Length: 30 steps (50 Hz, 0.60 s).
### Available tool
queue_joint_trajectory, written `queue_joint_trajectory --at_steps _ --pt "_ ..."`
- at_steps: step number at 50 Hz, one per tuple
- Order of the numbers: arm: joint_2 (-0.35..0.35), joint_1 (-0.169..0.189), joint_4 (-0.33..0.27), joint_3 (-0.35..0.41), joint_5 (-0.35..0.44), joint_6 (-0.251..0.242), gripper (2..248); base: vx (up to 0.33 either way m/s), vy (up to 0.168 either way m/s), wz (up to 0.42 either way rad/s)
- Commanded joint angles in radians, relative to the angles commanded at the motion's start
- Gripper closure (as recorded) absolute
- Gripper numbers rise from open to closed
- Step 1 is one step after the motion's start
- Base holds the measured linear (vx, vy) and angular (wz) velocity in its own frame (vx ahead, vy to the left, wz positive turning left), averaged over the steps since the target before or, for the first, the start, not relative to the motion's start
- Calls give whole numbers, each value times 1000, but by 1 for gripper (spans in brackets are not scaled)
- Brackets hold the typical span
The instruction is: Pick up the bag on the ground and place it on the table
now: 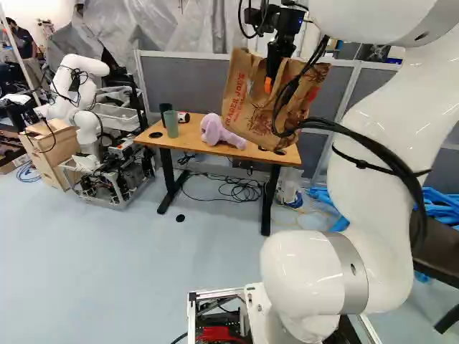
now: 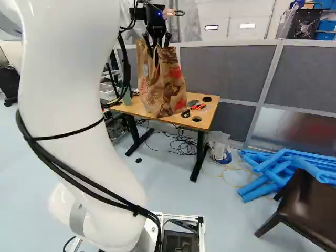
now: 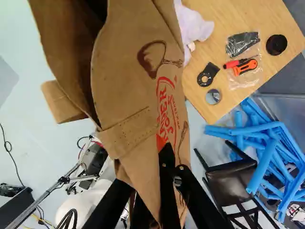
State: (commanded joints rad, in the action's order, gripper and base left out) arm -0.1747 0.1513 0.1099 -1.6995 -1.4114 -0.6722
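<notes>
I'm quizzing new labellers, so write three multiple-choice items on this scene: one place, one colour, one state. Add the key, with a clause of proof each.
1. Where is the plush toy?
A) On the chair
B) On the table
C) Under the table

2. What colour are the piled tubes?
A) Blue
B) Yellow
C) Red

3. What state is the paper bag in?
A) Lying flat on the chair
B) Torn in two
C) Held by the gripper

Key:
1. B: the left base view shows it resting on the wooden top.
2. A: the wrist view and both base views show them blue.
3. C: its upper part is caught between the fingers, and it hangs below them.
</notes>
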Motion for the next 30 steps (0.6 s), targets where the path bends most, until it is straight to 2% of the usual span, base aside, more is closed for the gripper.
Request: queue_joint_trajectory --at_steps 30 --pt "0 0 0 0 0 0 228 165 -8 -4"
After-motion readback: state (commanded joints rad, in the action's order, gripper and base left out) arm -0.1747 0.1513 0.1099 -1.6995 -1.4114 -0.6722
